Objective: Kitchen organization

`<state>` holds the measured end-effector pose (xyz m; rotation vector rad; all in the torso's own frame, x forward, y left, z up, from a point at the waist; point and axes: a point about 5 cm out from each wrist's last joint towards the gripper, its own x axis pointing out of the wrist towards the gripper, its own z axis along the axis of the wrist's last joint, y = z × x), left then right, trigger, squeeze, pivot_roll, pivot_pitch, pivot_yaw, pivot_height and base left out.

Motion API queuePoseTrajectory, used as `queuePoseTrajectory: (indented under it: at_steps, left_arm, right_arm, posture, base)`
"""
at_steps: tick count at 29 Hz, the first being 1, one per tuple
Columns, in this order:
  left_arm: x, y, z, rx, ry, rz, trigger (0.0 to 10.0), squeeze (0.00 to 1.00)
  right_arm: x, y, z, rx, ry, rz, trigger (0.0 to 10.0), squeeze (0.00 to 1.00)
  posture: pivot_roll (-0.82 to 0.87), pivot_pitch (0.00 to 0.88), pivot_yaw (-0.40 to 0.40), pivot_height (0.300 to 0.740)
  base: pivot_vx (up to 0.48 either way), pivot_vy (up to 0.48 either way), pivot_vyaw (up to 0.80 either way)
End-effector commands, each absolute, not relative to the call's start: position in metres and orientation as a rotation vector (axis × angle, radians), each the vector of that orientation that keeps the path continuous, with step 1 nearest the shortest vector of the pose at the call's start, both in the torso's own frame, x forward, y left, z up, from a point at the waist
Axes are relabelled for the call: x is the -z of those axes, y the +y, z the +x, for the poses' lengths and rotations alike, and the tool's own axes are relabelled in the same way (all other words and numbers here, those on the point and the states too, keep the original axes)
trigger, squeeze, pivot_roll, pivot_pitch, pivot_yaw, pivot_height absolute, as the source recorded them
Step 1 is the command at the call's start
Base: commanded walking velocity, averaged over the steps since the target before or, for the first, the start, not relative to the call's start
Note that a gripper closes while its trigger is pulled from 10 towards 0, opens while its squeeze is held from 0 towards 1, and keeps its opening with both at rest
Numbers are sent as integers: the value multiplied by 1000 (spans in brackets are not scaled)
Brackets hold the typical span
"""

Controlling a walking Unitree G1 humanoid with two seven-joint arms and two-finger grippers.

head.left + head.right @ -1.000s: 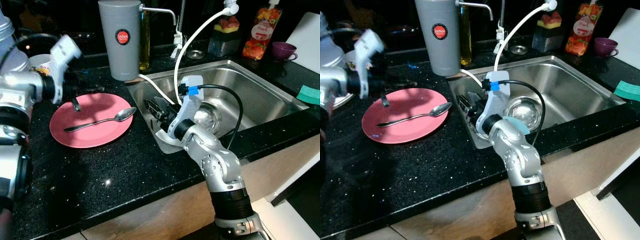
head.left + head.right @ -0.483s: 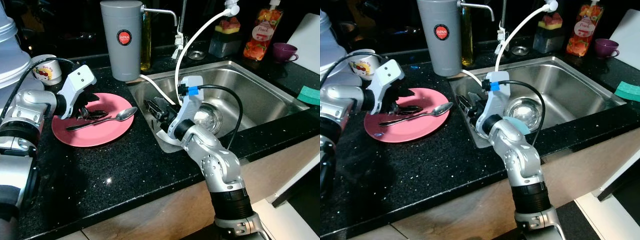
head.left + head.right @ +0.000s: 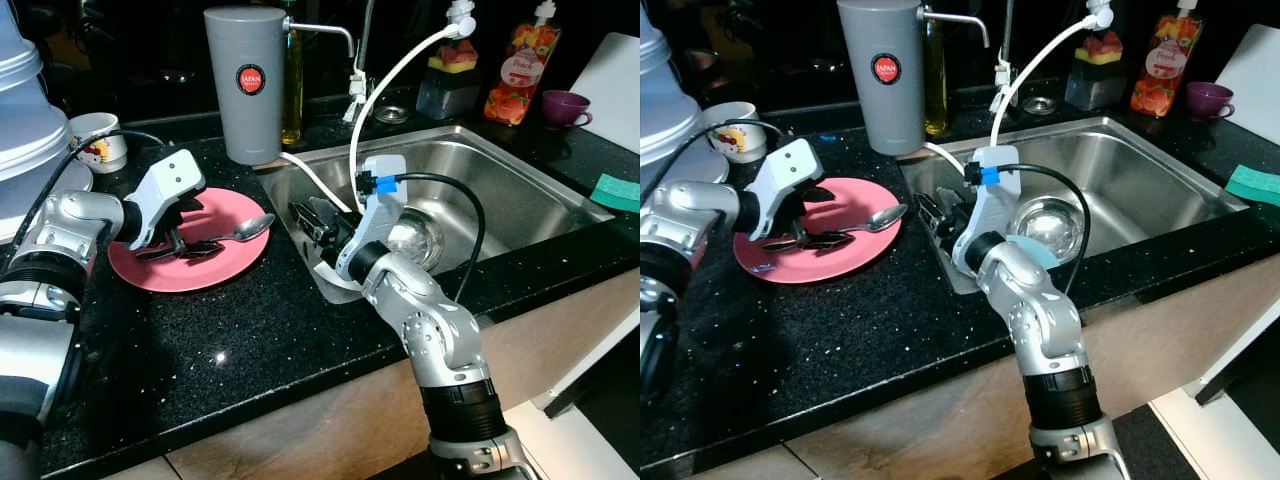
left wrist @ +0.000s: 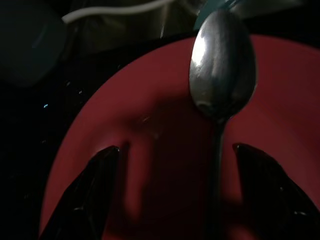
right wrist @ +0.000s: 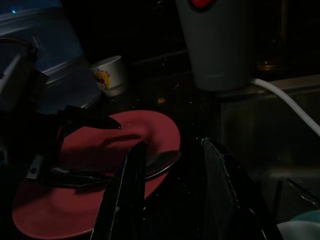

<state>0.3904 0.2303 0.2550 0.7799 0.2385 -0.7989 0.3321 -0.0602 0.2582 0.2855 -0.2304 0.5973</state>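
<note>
Spoon, shiny steel (image 3: 232,235), lies on the round pink plate (image 3: 225,273) between the left pincer's (image 3: 182,246) spread fingers; closing off-centre could skid it away. Right pincer (image 3: 318,219) idles apart at the sink's edge.

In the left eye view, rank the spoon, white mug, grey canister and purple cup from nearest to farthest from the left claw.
1. Spoon: between the left claw's open fingers, on the pink plate.
2. White mug: behind the claw, toward the robot's left.
3. Grey canister: behind the plate, beside the sink.
4. Purple cup: far right, past the sink.
</note>
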Motion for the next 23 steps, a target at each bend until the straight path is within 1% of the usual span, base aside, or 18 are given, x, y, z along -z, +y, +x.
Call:
queuePoseTrajectory:
  at_steps: [1, 5, 6, 8, 9, 11, 12, 13, 14, 15, 17, 18, 19, 23]
  left_arm:
    - [-222, 240, 386, 785, 417, 825, 10000, 0]
    - [-217, 245, 385, 747, 478, 856, 10000, 0]
    - [-214, 248, 384, 740, 516, 836, 10000, 0]
    - [-213, 249, 383, 743, 534, 813, 10000, 0]
    - [-212, 251, 383, 736, 545, 787, 2353, 0]
    - [-211, 252, 382, 731, 551, 766, 2353, 0]
    - [-210, 252, 382, 732, 555, 740, 1373, 0]
    - [-209, 252, 381, 734, 558, 704, 0, 0]
    - [-208, 252, 381, 744, 554, 655, 0, 0]
    - [-208, 252, 381, 744, 554, 655, 0, 0]
    - [-207, 251, 380, 754, 546, 581, 0, 0]
    - [-207, 251, 380, 754, 546, 581, 0, 0]
    - [-207, 252, 379, 750, 541, 508, 0, 0]
    - [-206, 254, 378, 748, 548, 451, 0, 0]
  right_arm:
    - [-258, -63, 332, -590, -243, 286, 10000, 0]
    - [-259, -64, 332, -586, -242, 287, 10000, 0]
    - [-258, -64, 332, -585, -241, 290, 10000, 0]
    - [-258, -64, 332, -583, -240, 292, 10000, 0]
    - [-258, -64, 332, -583, -239, 293, 10000, 0]
    - [-258, -64, 332, -583, -239, 294, 10000, 0]
    - [-258, -64, 332, -582, -238, 295, 10000, 0]
    - [-258, -64, 332, -583, -237, 297, 10000, 0]
    - [-258, -64, 333, -584, -235, 298, 10000, 0]
    - [-258, -64, 333, -584, -235, 298, 10000, 0]
    - [-258, -64, 333, -586, -234, 298, 10000, 0]
    - [-258, -64, 333, -586, -234, 298, 10000, 0]
    - [-258, -64, 333, -588, -233, 300, 10000, 0]
    - [-258, -64, 334, -590, -232, 302, 10000, 0]
  posture:
    - [-56, 58, 40, 740]
    - [-57, 61, 43, 740]
    - [-56, 61, 44, 740]
    - [-56, 61, 44, 740]
    - [-55, 63, 47, 740]
    - [-53, 63, 46, 740]
    - [-53, 64, 45, 740]
    - [-52, 64, 43, 740]
    - [-52, 64, 42, 740]
    - [-52, 64, 42, 740]
    - [-51, 65, 40, 740]
    - [-51, 65, 40, 740]
    - [-52, 64, 38, 740]
    - [-53, 64, 38, 740]
  base:
    - [0, 0, 0]
    - [0, 0, 0]
    - [0, 0, 0]
    - [0, 0, 0]
    - [0, 0, 0]
    - [0, 0, 0]
    - [0, 0, 0]
    - [0, 0, 0]
    - [0, 0, 0]
    - [0, 0, 0]
    - [0, 0, 0]
    - [0, 0, 0]
    - [0, 0, 0]
    - [0, 0, 0]
